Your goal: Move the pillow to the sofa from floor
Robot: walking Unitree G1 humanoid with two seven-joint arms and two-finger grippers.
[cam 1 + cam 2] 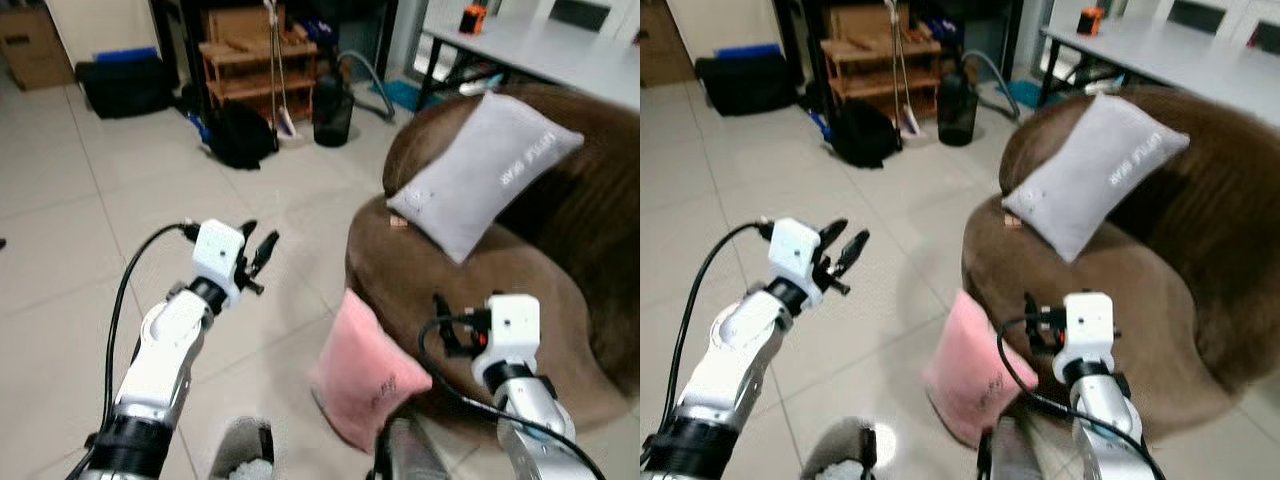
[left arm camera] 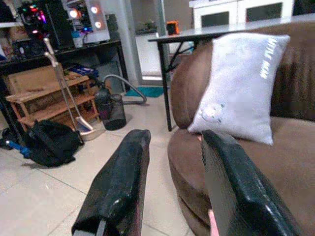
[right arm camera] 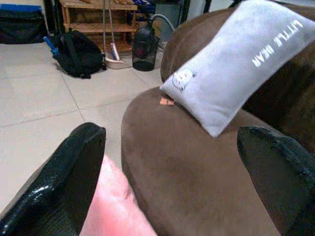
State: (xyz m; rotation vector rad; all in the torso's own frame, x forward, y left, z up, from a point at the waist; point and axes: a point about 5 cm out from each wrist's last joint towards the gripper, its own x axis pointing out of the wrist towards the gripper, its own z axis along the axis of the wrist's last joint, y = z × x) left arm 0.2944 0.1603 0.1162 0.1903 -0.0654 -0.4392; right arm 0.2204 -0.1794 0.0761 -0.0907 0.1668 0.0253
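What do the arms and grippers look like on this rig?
Both arms are silver-white shells with black joint rings. Each wrist carries a white box-shaped module, with a black cable looping from it back along the arm. The left gripper and right gripper each have two long black fingers, glossy and slightly scuffed.

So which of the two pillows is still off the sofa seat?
The pink pillow, standing on the floor tiles against the brown sofa front. The grey pillow already leans on the sofa's backrest.

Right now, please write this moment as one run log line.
pink pillow: on floor, leaning on sofa | left gripper: open, raised | right gripper: open, above pillow
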